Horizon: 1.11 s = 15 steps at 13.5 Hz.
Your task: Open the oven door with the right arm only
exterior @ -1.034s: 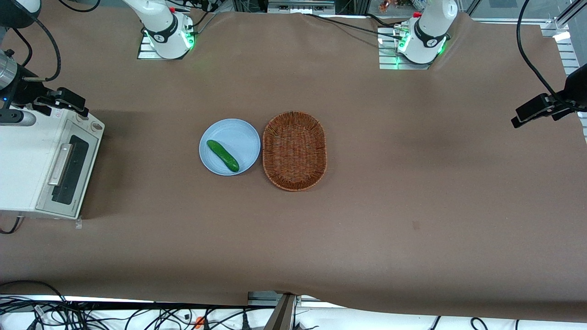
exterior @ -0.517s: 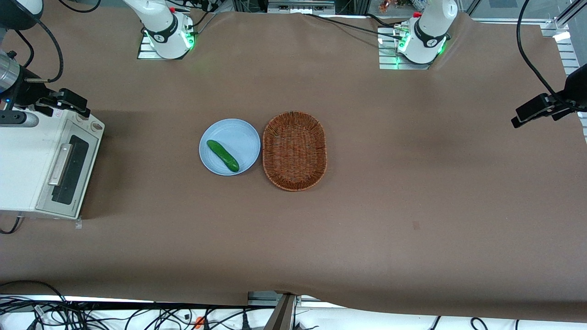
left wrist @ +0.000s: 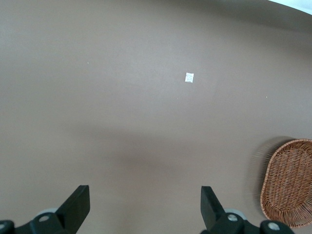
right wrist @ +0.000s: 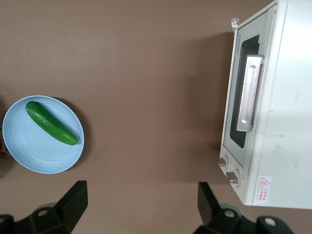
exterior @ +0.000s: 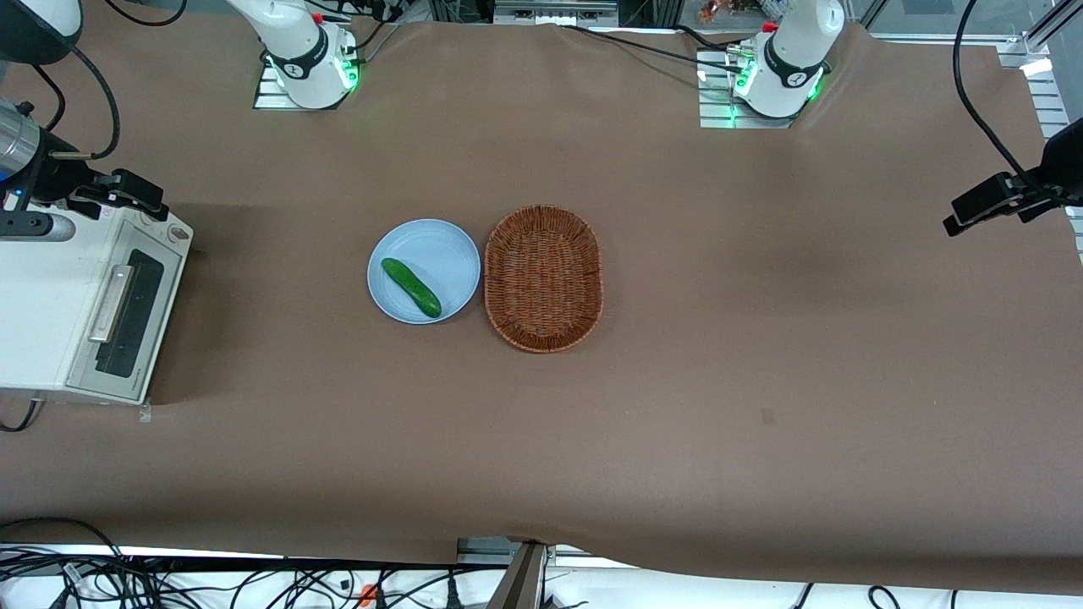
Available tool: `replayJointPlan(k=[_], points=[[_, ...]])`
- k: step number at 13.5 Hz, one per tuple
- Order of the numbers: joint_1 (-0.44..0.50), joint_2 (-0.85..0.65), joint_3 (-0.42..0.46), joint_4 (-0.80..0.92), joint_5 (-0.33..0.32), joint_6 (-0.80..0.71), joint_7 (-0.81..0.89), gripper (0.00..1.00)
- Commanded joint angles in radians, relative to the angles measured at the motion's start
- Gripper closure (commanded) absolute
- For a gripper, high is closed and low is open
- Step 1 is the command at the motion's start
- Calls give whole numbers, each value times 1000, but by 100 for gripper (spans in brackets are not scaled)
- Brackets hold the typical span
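claw [right wrist: 136,207] hangs with fingers apart above the oven's knob corner; oven door [exterior: 127,315] shut at the working arm's end. probably it could clip the knobs [right wrist: 228,169] descending toward the handle [right wrist: 249,92].

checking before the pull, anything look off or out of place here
Nothing stands out. The oven door is shut and intact, the cucumber lies on its plate, and the open hand hangs above the oven's top corner.

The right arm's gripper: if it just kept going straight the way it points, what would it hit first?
Probably the bare brown table. The gripper, fingers open, points down at cloth between the blue plate and the oven door, touching neither; its height above the table is unclear.
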Motion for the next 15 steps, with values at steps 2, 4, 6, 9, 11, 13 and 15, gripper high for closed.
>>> replayJointPlan(k=[2, 4, 6, 9, 11, 13, 15], points=[[0, 71, 5, 39, -4, -18, -19, 0], [1, 71, 8, 39, -12, -15, -20, 0], [-2, 73, 8, 48, -9, -26, -31, 81], [6, 79, 5, 60, -15, -80, -22, 100], [6, 79, 5, 60, -17, -84, -22, 100], [9, 80, 5, 65, -30, -78, -20, 100], [17, 100, 7, 68, -166, -73, -8, 100]])
